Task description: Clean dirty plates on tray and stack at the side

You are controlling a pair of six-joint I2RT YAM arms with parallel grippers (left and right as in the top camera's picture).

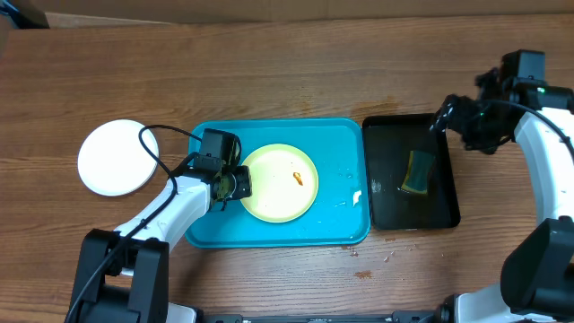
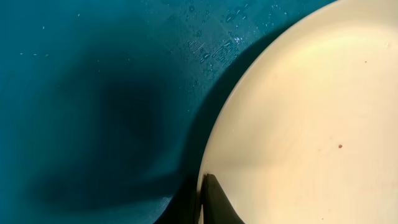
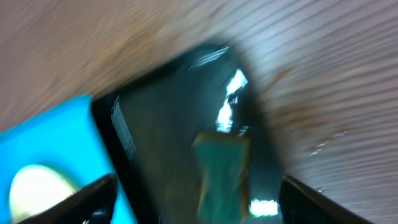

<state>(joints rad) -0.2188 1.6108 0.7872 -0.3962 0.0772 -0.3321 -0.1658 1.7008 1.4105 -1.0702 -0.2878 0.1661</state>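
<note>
Pale yellow-green round plate [image 1: 269,193] is seen in cyan rectangular plastic tray [image 1: 345,148]; left claw [image 1: 235,182] is placed at its rim, grip cannot be told. Right claw [image 3: 199,182] is held apart above black tray [image 1: 390,206].

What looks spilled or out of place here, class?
Water drops speckle the blue tray beside the yellow plate, which carries an orange smear. A white fleck sits by the tray's right rim, and crumbs lie on the table.
</note>
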